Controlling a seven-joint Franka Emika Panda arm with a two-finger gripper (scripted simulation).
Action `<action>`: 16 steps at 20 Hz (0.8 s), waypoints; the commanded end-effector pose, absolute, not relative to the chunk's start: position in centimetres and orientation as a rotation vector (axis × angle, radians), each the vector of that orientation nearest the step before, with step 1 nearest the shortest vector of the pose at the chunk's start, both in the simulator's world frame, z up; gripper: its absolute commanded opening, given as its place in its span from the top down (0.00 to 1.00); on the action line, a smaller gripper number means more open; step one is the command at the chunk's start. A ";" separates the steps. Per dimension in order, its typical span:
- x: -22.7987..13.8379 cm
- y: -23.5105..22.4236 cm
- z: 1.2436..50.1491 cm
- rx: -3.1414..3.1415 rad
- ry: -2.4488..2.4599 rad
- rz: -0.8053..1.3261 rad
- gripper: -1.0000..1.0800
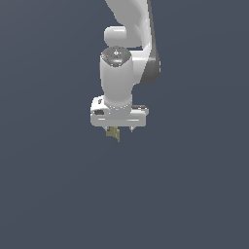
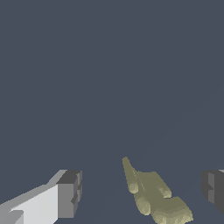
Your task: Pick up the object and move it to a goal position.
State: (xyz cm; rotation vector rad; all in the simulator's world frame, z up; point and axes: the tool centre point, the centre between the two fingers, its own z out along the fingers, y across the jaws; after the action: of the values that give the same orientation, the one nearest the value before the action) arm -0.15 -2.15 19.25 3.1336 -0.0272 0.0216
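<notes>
One gripper [image 1: 119,129] points down, its two fingers [image 2: 69,194] spread wide (gaps on both sides). One olive-yellow chunk [image 2: 153,197] sits between them, nearer the right one in the wrist view; I cannot tell whether either finger touches it.

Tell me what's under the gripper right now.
The olive chunk sits just below the gripper, between its open fingers. Its top is hidden by the hand; contact unclear.
</notes>
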 end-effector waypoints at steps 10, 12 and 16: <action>-1.1 -4.5 19.7 3.130 -0.059 -0.011 0.04; -1.1 -4.5 19.6 3.130 -0.062 -0.011 0.04; -1.1 -4.4 19.6 3.130 -0.044 -0.009 0.04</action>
State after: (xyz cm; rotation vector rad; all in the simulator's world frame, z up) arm -1.11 -4.46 19.62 3.1301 -0.0512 -0.0091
